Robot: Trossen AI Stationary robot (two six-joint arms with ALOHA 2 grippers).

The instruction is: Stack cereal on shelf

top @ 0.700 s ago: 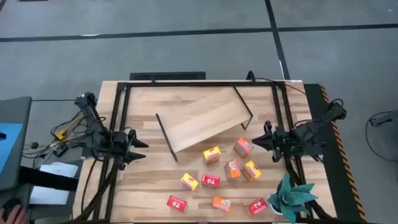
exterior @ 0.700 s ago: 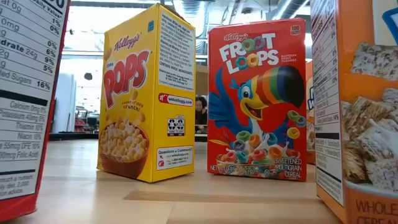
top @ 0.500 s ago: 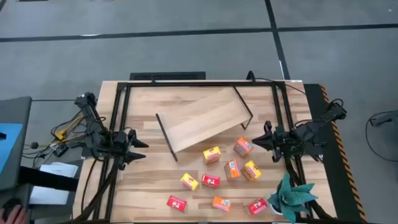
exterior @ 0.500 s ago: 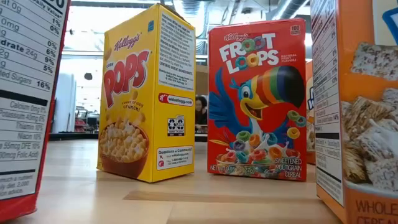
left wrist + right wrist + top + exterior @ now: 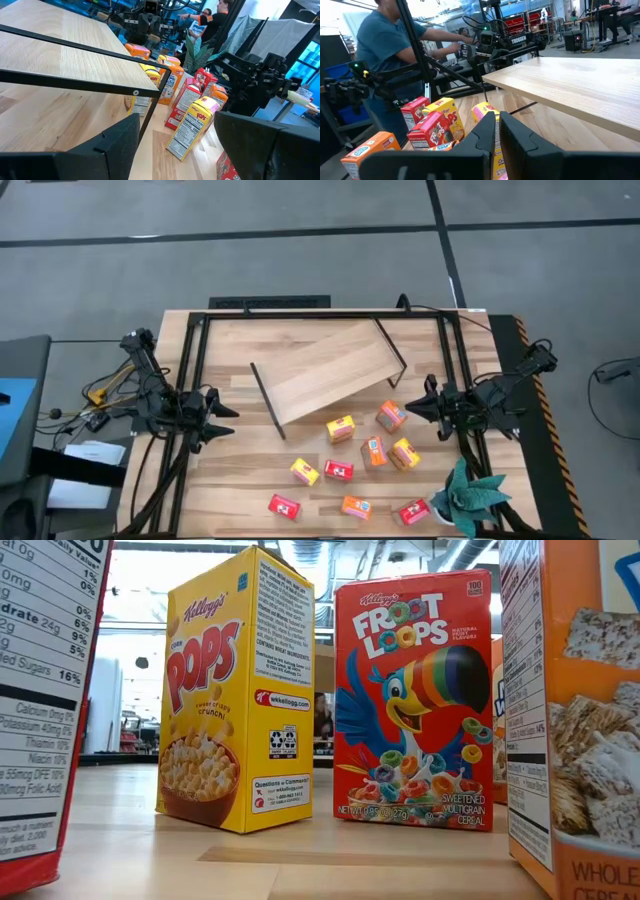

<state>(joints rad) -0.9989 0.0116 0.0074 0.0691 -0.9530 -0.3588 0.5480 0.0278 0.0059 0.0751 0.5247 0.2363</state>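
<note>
Crowding the near half of the wooden table (image 5: 230, 480), nine small cereal boxes (image 5: 371, 452) stand or lie scattered from about 6 o'clock round to 4 o'clock of the table's middle, none of them on the shelf (image 5: 325, 370). The shelf, a light-wood board with thin black rod frames at both ends, sits skewed across the middle of the table, its right end swung toward 1 o'clock and its left end toward 8 o'clock. A yellow box (image 5: 340, 428) lies just beside the shelf's near edge; an orange box (image 5: 391, 416) sits at its right end, close to the rod frame. A green plant (image 5: 468, 495) stands at the table's 4 o'clock corner, next to a red box (image 5: 414, 512).

From table height, a yellow Corn Pops box (image 5: 236, 690) and a red Froot Loops box (image 5: 414, 700) stand upright side by side, apart, with larger box faces cutting in at both edges of the view.

The left gripper (image 5: 222, 420) rests at 9 o'clock, well above the table and pointing inward, its fingers (image 5: 115, 145) spread wide with the shelf's black frame rod (image 5: 75, 82) running across in front of them. The right gripper (image 5: 418, 406) waits at 3 o'clock, pointing inward just beside the orange box, its fingers (image 5: 485, 137) pressed together on nothing. A person in a blue shirt (image 5: 385, 45) stands off the table's near left corner.
</note>
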